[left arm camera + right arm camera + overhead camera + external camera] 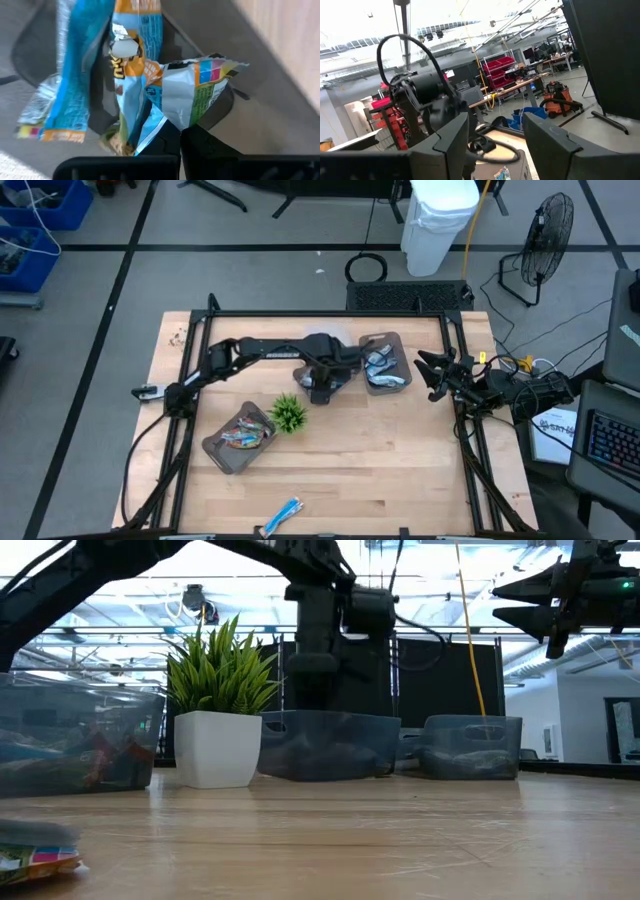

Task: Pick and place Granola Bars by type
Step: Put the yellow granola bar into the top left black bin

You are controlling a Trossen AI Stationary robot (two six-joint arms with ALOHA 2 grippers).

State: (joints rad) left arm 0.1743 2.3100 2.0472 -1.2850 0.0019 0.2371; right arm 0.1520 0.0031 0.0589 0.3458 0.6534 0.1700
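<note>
My left gripper reaches down into the middle grey tray, where its wrist view shows it shut on a crumpled blue and silver granola bar. Two more blue bars lie on the tray floor beside it. In the low view the tray wall hides the fingers. Other bars lie in the far right tray and the near left tray. One bar lies flat on the table near the front edge. My right gripper is open and empty, raised at the table's right side. My left gripper holds the crumpled bar by its lower blue end, pinched between the two fingers, which come from above, pointing down into the tray. The bar's bent silver end with coloured marks sticks up away from the fingers. Whether it rests on the tray floor I cannot tell.
A small green plant in a white pot stands between the middle tray and the near left tray; it also shows in the low view. Bare wooden table lies in the front and right parts. A black frame edges the table.
</note>
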